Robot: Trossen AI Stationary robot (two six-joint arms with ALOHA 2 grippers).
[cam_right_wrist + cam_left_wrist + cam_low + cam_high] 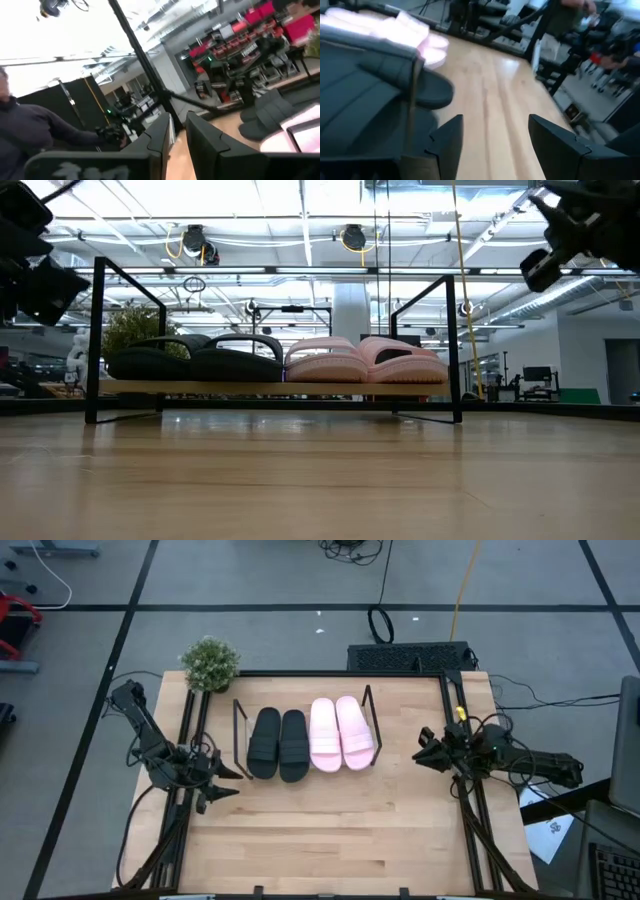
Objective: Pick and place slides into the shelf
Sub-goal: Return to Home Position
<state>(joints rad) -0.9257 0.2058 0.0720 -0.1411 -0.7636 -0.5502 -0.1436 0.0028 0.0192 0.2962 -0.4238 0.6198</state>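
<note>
A potted plant [210,663] is set at the table's [330,840] far-left corner. Beyond the far edge, a black mesh-topped box, looped cable [379,625] & yellow cord [462,585] are seen on the floor. A person [25,130] in a dark top is seen in rt wrist view.

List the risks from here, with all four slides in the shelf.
1. The left gripper, fingers open, hangs close to the left wire end of the shelf. A careless swing might snag the wire and drag the shelf.
2. The pink slides sit crowded against the right wire end, near the right gripper. A knock there might shift them.
</note>
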